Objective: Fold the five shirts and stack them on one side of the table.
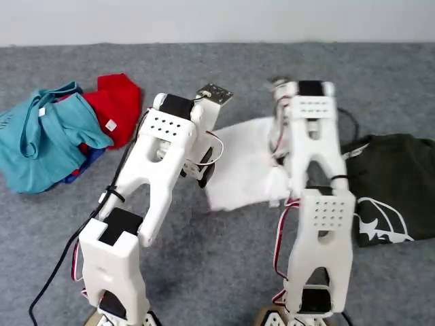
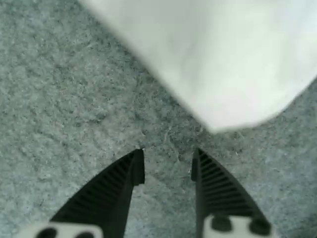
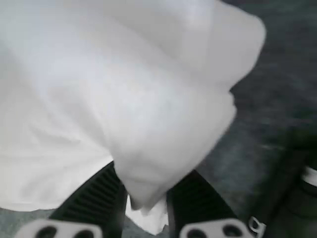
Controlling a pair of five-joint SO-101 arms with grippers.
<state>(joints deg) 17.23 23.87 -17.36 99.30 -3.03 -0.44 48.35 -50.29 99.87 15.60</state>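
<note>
A mostly flat white shirt lies in the middle of the bench, with a flat dark green shirt near it. A teal shirt, a red shirt and a blue shirt lie heaped together, well apart.

My fingers are ribbed matt black plastic; the white shirt is smooth cloth, the grey carpet coarse.

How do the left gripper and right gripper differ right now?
The left gripper is open and empty; the right gripper is shut on the white shirt. The left gripper hangs over bare grey table beside the shirt; the right gripper has fabric draped over it. Both are at that shirt.
</note>
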